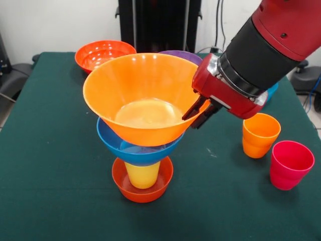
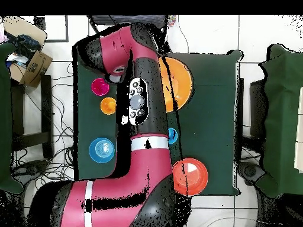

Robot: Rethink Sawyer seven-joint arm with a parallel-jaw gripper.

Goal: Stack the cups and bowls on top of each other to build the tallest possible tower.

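The tower stands at the table's front middle. A small red-orange bowl (image 1: 143,193) is at the bottom, with a yellow cup (image 1: 143,175) upright in it. A large blue bowl (image 1: 128,148) sits on the cup, and the large light orange bowl (image 1: 125,85) is held above the blue one, slightly tilted; it also shows in the overhead view (image 2: 180,83). My gripper (image 1: 199,112) is at this bowl's right rim, one finger inside and one outside, shut on the rim. An orange cup (image 1: 260,134) and a pinkish red cup (image 1: 290,163) stand upright to the right.
A medium red-orange bowl (image 1: 103,54) (image 2: 189,176) and a purple bowl (image 1: 185,54) sit at the back. A teal-blue bowl (image 2: 102,149) lies behind my arm. A small blue round thing (image 2: 172,136) peeks out beside the arm. The orange cup (image 2: 108,106) and red cup (image 2: 99,87) show overhead.
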